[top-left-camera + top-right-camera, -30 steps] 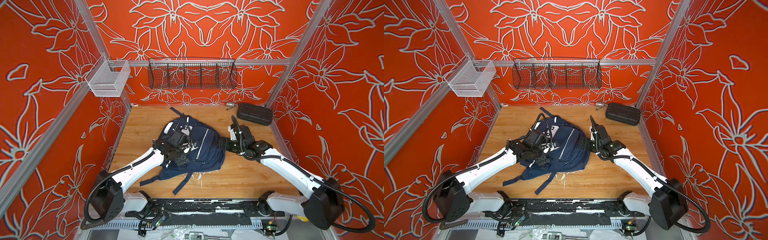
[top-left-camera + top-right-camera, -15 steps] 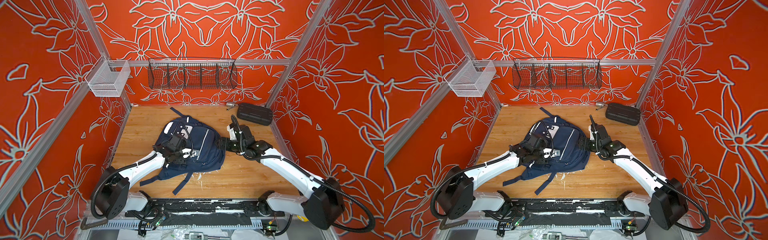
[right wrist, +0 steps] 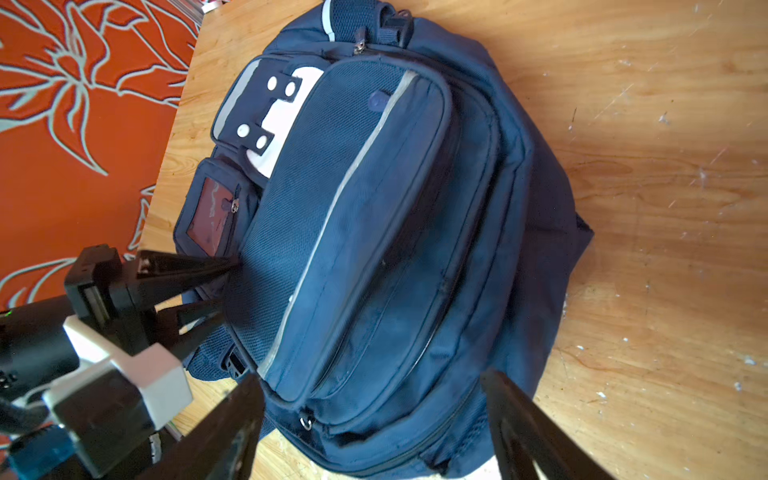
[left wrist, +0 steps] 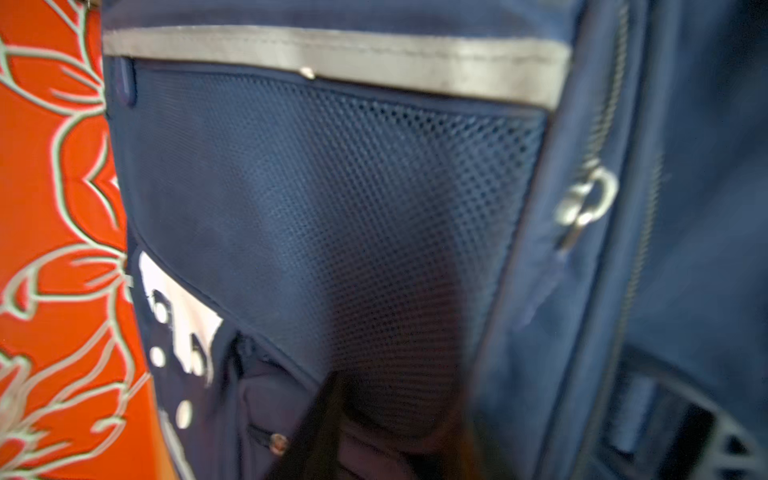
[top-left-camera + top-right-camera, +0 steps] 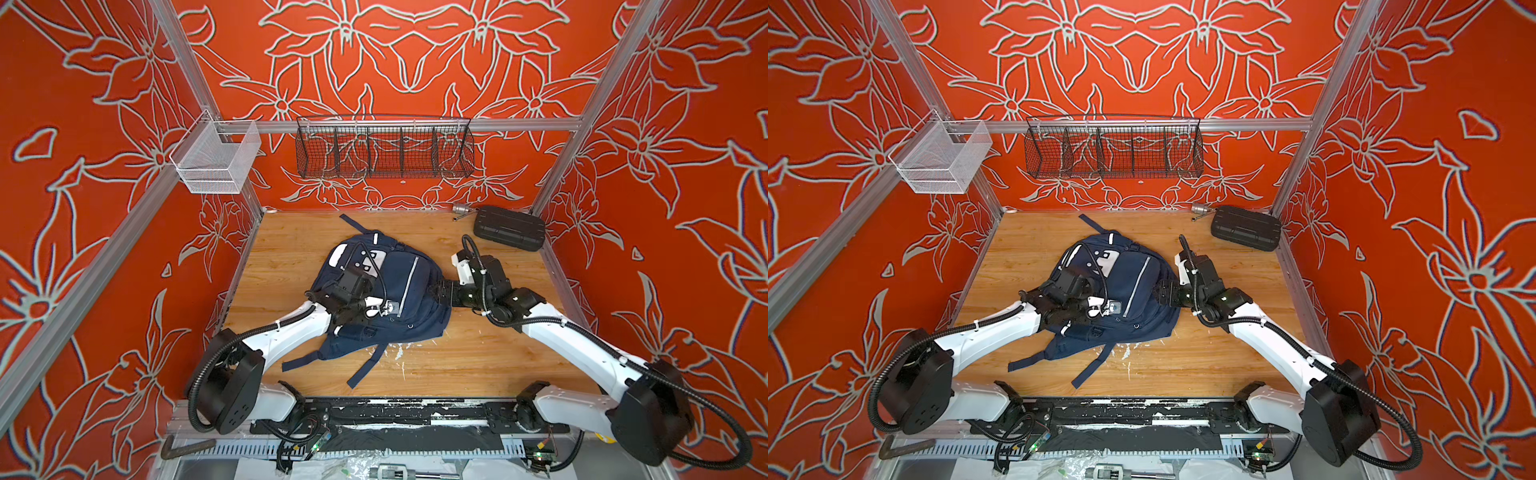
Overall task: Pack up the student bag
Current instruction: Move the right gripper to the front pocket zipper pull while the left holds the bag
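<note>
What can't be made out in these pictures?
- Whether the left gripper pinches the student bag: its own arm covers the tips in both top views, the left wrist view is blurred, and the right wrist view shows only tips against fabric.
- What the bag holds: fabric hides the inside everywhere.
- The small metal item beside the black hard case: too small in both top views.

Orange floral-print walls (image 5: 415,62) on aluminium frame (image 5: 595,104), black wire basket (image 5: 384,149) on back rail (image 5: 523,124), white mesh bin (image 5: 216,162) left of it, wood floor (image 5: 478,357) below.
</note>
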Tool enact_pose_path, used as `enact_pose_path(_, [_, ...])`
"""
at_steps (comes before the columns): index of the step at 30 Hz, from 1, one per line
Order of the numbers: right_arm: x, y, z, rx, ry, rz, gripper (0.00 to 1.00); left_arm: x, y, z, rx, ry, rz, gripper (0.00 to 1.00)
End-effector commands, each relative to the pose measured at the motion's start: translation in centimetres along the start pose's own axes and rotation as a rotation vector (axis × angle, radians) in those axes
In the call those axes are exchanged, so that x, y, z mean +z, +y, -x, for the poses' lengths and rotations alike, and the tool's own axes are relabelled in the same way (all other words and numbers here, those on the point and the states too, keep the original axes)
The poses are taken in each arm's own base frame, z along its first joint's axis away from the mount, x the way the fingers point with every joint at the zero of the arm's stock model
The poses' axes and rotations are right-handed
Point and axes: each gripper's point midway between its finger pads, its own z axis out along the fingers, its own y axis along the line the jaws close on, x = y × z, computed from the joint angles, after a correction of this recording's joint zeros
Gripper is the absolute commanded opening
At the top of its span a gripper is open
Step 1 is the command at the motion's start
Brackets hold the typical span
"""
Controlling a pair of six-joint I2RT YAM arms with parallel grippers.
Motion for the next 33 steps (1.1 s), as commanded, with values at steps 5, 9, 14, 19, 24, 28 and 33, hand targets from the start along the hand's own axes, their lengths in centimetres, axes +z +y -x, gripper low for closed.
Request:
enact_pose_path(5, [-1.9, 0.9, 0.8, -0.175, -0.079, 0.039, 0.75, -2.8, 1.7, 3.9, -0.179, -0.069, -0.058, 0.0])
enact_pose_path(9, [-3.1, 0.9, 0.8, -0.279, -0.102, 0.028, 0.65, -3.7, 2.6, 5.8, -0.364, -0.046, -0.072, 0.0])
enact_pose_path(14, [-4.1, 1.8, 0.4, -0.365, -0.144, 0.086, 0.4, -3.5, 3.5, 7.2, -0.564, -0.03, -0.089, 0.0])
enact_pose_path(19, [-3.5, 2.2, -0.9, -0.373, -0.144, 0.094, 0.31, -3.8, 3.6, 8.2, -0.649, -0.049, -0.1, 0.0])
enact_pose_path(24, [-2.7, 4.4, -2.3, -0.509, -0.205, 0.091, 0.36, -4.8, 4.0, 10.0, -0.703, -0.118, -0.137, 0.0])
enact_pose_path(28, [-1.7, 5.7, -2.3, -0.603, -0.308, 0.076, 0.38, -4.6, 4.6, 10.9, -0.761, -0.121, -0.16, 0.0])
enact_pose_path(33, [-1.3, 7.5, -1.7, -0.674, -0.375, 0.059, 0.38, -4.4, 4.5, 12.1, -0.807, -0.109, -0.184, 0.0])
